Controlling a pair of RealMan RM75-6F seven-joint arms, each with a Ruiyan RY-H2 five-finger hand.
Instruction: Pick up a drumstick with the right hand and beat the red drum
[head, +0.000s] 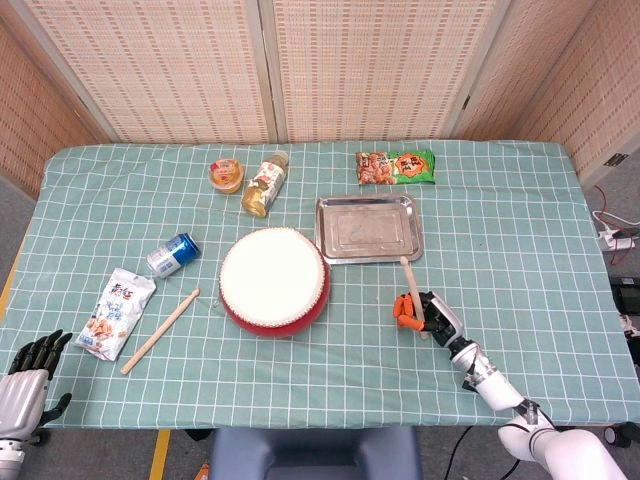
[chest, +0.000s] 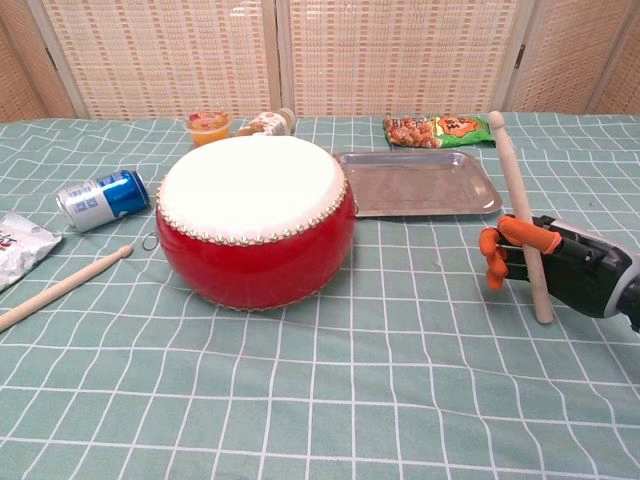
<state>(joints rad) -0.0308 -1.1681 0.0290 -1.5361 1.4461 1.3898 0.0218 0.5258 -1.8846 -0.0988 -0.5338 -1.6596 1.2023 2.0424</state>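
So my right hand (chest: 545, 262) has its orange fingertips (chest: 492, 262) curled around a drumstick (chest: 520, 208), gripping it partway up the shaft. The stick is close to upright, leaning a bit toward the drum, with its rounded tip up top and the butt end down near the tablecloth (head: 520, 210). From the head camera the same hand (head: 428, 312) sits just below the front right corner of the metal tray (head: 368, 228), and the stick (head: 410, 290) looks really short from up there.

The red drum (chest: 255, 222) is off to my left, well apart from the hand, white skin facing up. There's open cloth between the two, so nothing sits in the gap. The tray (chest: 420, 184) is behind that gap, close to the drum's right side but not touching as far as I can see.

Other stuff around: a second drumstick (head: 160, 331) lying flat left of the drum, a blue can (head: 173, 254) on its side, a white snack bag (head: 116, 313), an orange jelly cup (head: 227, 175), a bottle (head: 264, 184) lying down, and a green snack packet (head: 396, 166) behind the tray.

My left hand (head: 27, 375) is over the table's near left corner, fingers apart, holding nothing.
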